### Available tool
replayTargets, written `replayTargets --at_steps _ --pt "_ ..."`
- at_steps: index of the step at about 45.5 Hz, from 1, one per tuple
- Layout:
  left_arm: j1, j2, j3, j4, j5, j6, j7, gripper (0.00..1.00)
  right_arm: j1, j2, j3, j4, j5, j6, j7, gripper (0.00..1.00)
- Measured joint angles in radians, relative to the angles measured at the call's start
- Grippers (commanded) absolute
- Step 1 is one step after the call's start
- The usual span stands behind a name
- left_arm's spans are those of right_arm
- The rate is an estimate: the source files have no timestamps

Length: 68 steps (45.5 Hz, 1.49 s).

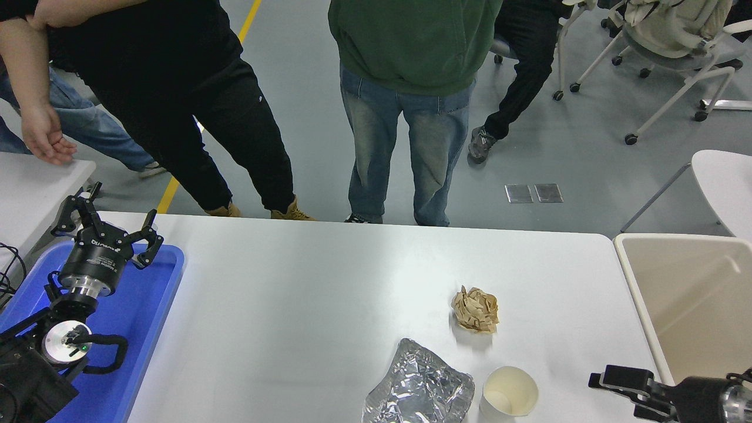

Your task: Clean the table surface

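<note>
At the lower right corner of the head view I have the right gripper low over the worktop, its fingers apart and holding nothing. Just to its left stands the paper cup, upright, mouth up and, as far as I can see, empty. Left of the cup lies the crumpled foil sheet, its long axis running from near left to far right. Beyond both sits the brown paper wad, apart from them. My right arm is far nearer all three than the left. I judge the cup the first pick, reached by moving leftward.

The beige bin at the right edge shows nothing inside. The blue tray at the left holds only the parked left gripper, fingers spread. People stand along the far side.
</note>
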Motion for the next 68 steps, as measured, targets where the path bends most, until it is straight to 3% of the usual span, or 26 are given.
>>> replayTargets --at_steps 52,68 --pt "0.001 0.000 0.000 0.000 0.000 0.000 0.000 1.00 -0.005 0.280 0.023 -0.086 0.067 -0.010 -0.025 0.99" --pt "0.001 0.000 0.000 0.000 0.000 0.000 0.000 1.00 -0.020 0.339 0.016 -0.153 -0.043 -0.010 -0.020 0.93"
